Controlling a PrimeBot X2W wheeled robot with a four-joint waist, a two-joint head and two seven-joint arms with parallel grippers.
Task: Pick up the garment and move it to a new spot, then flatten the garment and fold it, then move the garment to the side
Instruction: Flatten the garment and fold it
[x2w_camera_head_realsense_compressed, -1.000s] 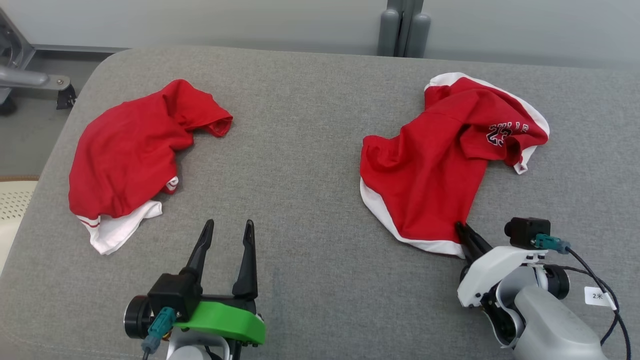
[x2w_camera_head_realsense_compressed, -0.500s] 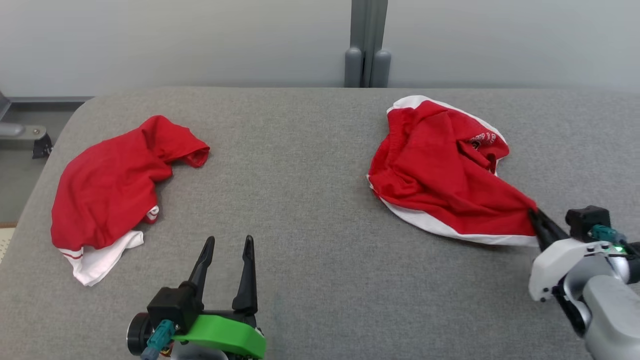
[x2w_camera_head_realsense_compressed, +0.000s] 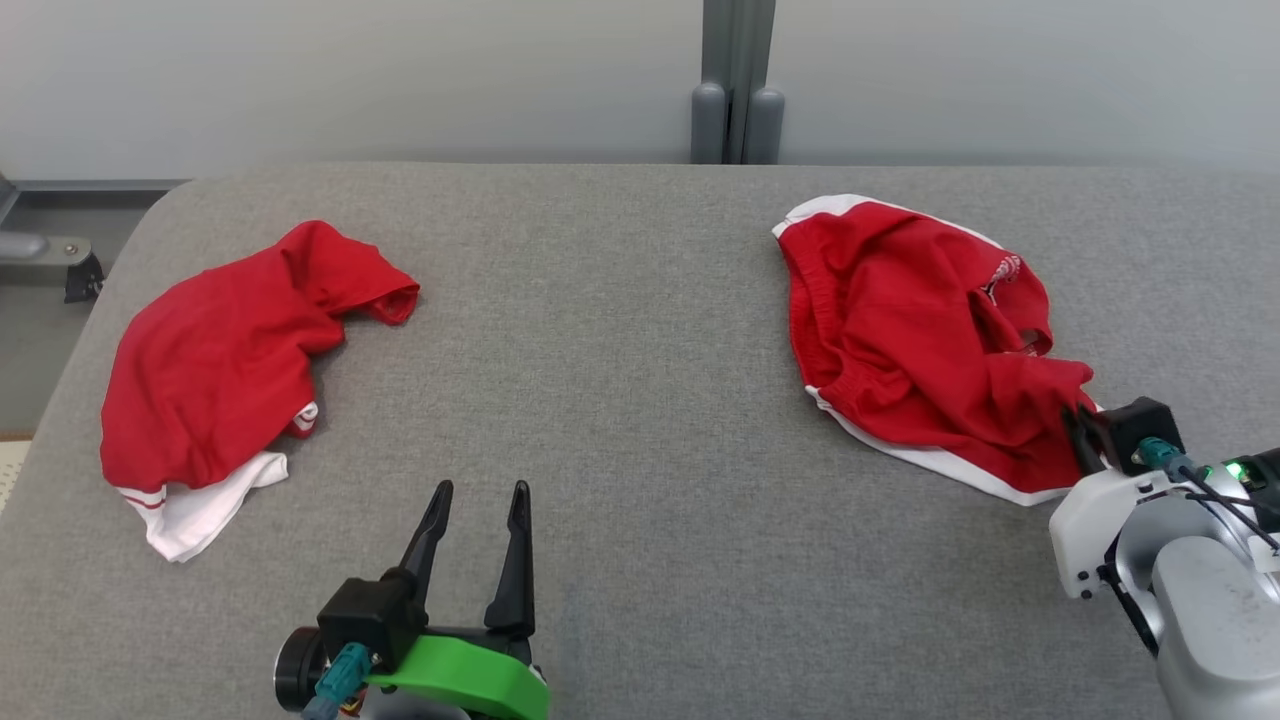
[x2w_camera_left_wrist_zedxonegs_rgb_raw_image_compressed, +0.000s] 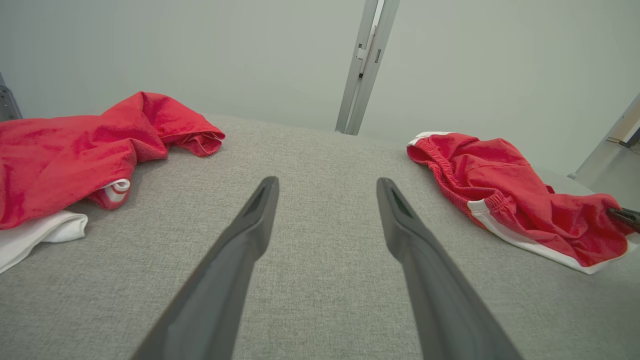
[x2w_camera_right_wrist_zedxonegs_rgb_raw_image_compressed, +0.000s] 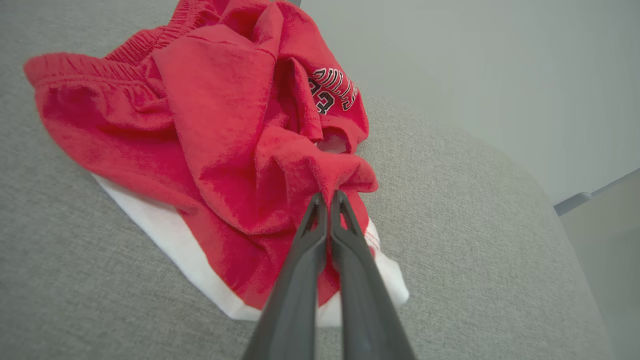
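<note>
Right gripper is clamped tight on a bunched fold of the red shorts. Its two dark fingers are pressed together, and the cloth is gathered in toward their tips. The shorts lie crumpled on the right half of the grey fabric-covered table, running from near its far edge down toward its right edge. The pinched fold is at their near-right end. A band of white trim runs along the side of the shorts nearest the robot, and the gathered waistband faces the middle of the table. White lettering with a number shows on a fold on the far side (partly creased, so it cannot be read in full).

Over the near edge of the table, left of centre, the left gripper is spread wide with nothing between its fingers, which point toward the far edge. A second red garment with a white part at its near end lies heaped by the table's left edge, well apart from the shorts. Behind the far edge stands a grey post against a pale wall.
</note>
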